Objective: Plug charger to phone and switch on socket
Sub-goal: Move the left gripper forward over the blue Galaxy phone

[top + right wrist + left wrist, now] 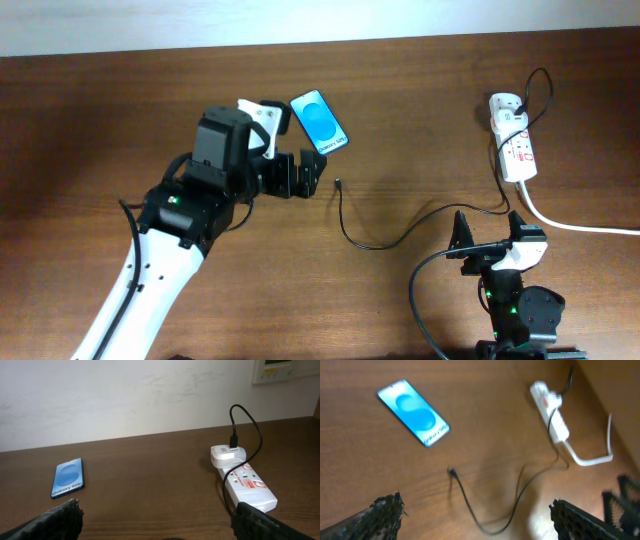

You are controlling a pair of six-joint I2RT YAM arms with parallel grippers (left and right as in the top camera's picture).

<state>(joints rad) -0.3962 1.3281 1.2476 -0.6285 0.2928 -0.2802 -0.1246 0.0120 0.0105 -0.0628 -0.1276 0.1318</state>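
In the upper middle of the overhead frame the phone lies flat, with its long axis running from upper left to lower right and its bright blue screen with a darker oval facing up. Just below it, the left gripper has its fingers apart. The charger has a plug tip that points up-frame and does not touch the phone. The socket lies almost vertical at the upper right. The right gripper at the lower right is also spread. The cable is hard to follow near the socket, and the left wrist view is blurred.

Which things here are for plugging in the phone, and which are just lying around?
For the job:
phone
charger cable, plug tip loose on the wood
socket strip

Just there:
thick white cord trailing off the strip
wall panel
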